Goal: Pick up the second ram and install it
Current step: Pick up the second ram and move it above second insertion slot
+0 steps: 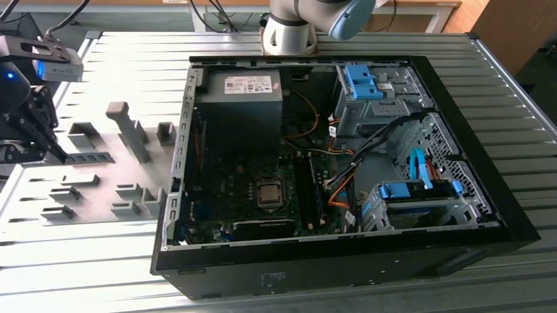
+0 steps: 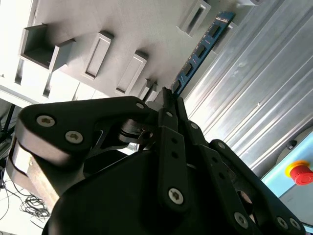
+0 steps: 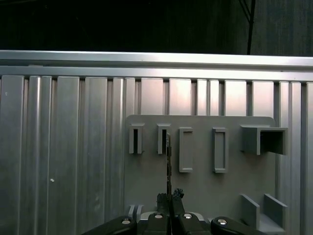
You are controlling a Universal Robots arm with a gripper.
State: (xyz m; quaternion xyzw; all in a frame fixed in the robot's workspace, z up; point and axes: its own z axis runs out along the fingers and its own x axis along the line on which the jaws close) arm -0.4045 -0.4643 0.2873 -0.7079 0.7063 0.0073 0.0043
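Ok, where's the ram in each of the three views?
Exterior view: the ram is at the exterior view's left, over the grey fixture, at the tip of the gripper.
Second wrist view: the ram is a blue stick running out from the gripper.
First wrist view: the ram is edge-on, a thin line beyond the gripper.
Shared landmark: the slotted fixture.

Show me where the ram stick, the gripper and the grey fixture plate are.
second ram (image 2: pixel 200 49): second wrist view, middle of its blue board.
gripper (image 3: pixel 169 197): first wrist view, midway between its fingertips.
grey fixture plate (image 3: pixel 203 191): first wrist view, bare flat face.
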